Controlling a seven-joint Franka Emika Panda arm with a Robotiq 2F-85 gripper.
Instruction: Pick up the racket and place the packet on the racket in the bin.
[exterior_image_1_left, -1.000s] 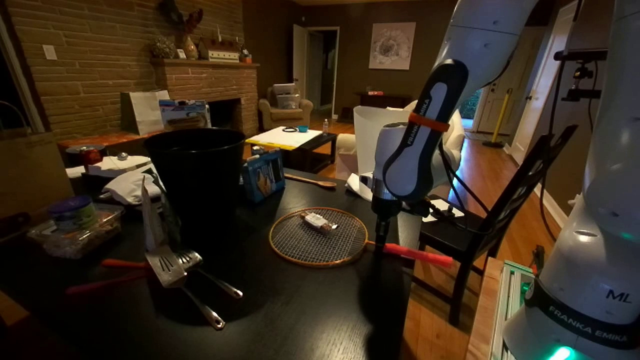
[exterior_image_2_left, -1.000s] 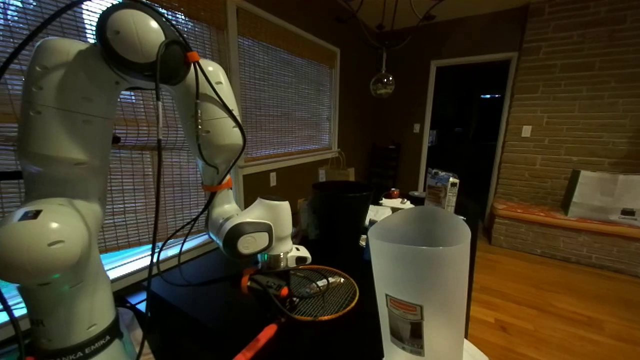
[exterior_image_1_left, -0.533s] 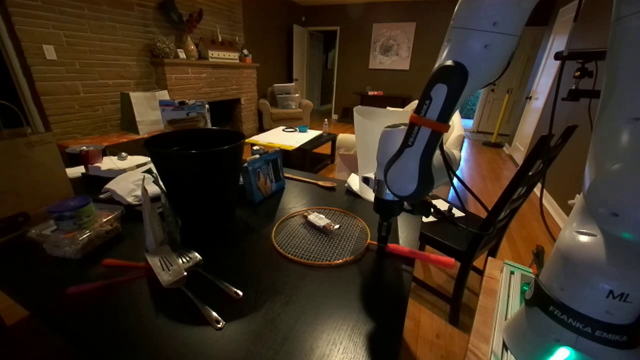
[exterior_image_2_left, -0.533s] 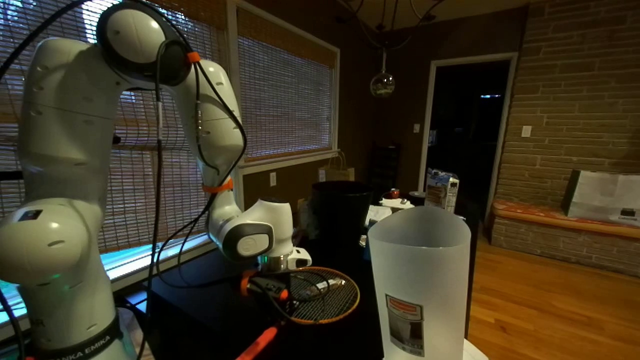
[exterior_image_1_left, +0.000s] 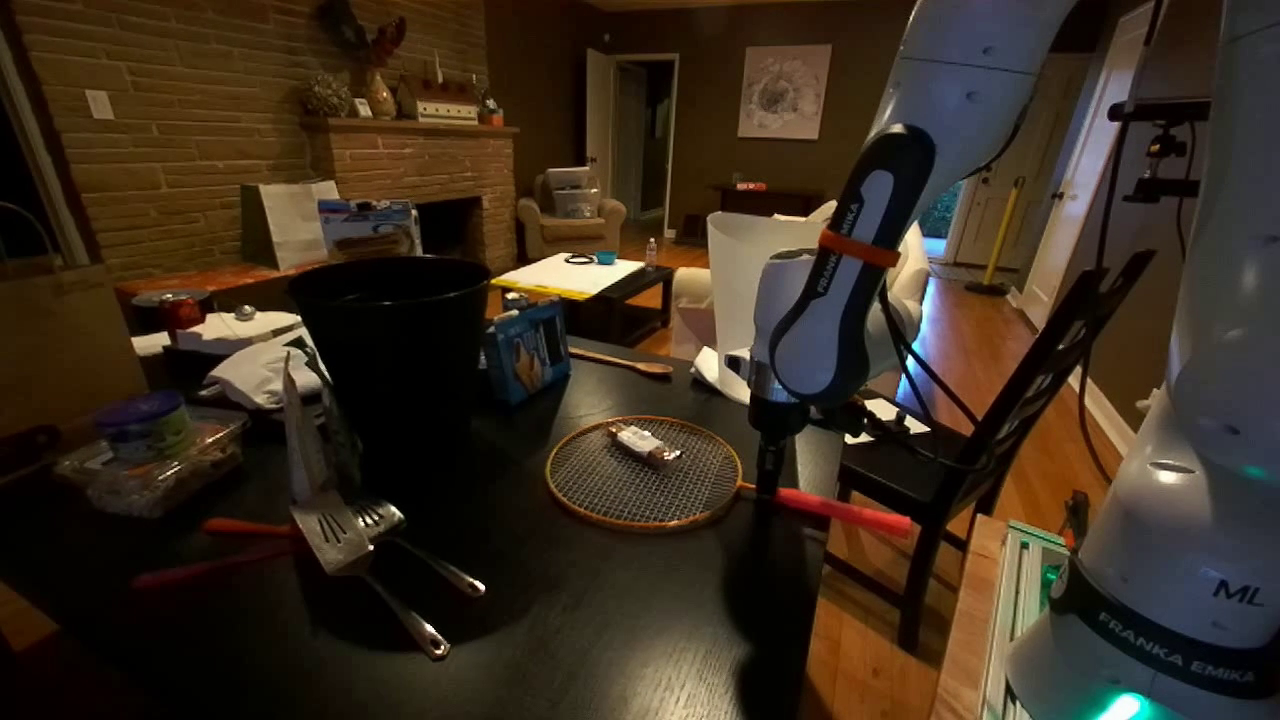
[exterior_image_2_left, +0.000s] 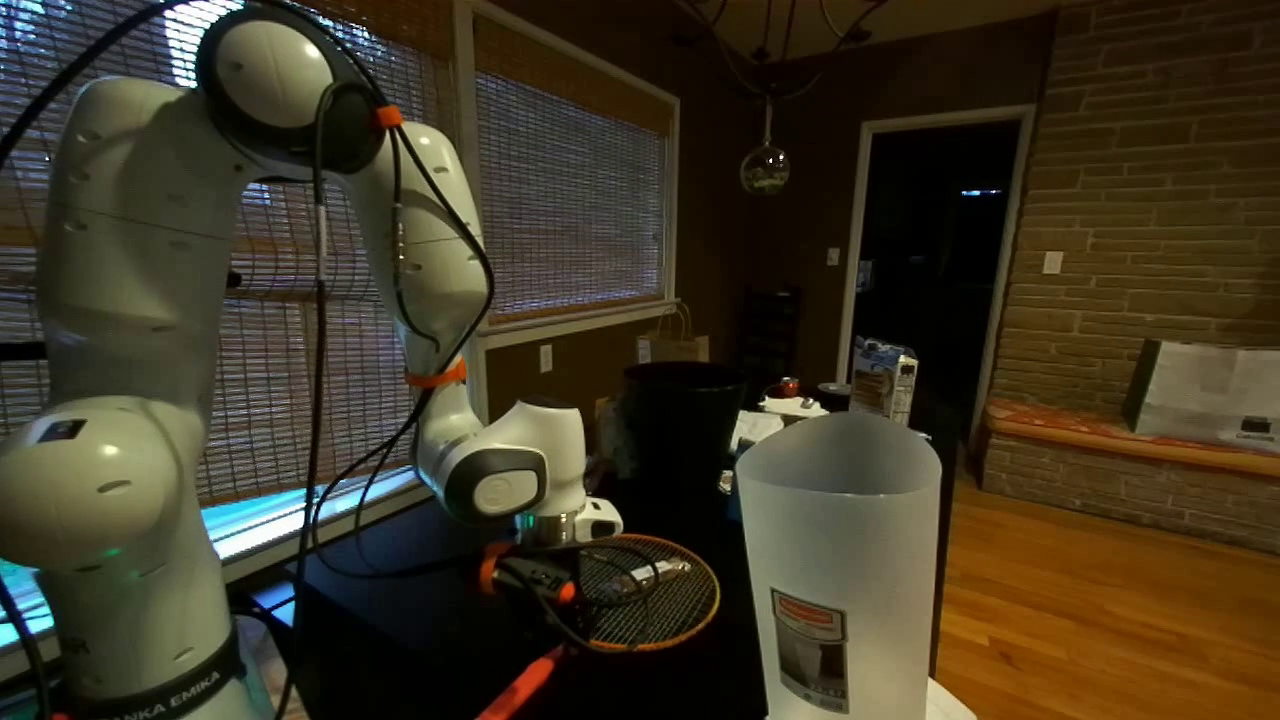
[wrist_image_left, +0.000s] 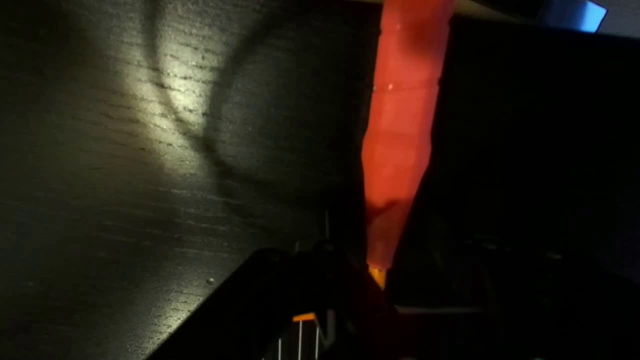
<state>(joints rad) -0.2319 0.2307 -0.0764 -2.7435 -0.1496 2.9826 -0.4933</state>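
Packet on the racket, gripper at its red handle.

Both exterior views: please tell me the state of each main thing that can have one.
Orange-rimmed, red-handled racket: roughly level; lifted or resting, unclear.
Small whitish wrapped packet: lying on the racket; sealed or torn, unclear.
Tall, round black bin: upright, top open; contents hidden.
Tall, tapered translucent white container: upright, top open.
Black robot gripper: pointing down at the racket; open or shut, unclear.
Woven window blinds: lowered.
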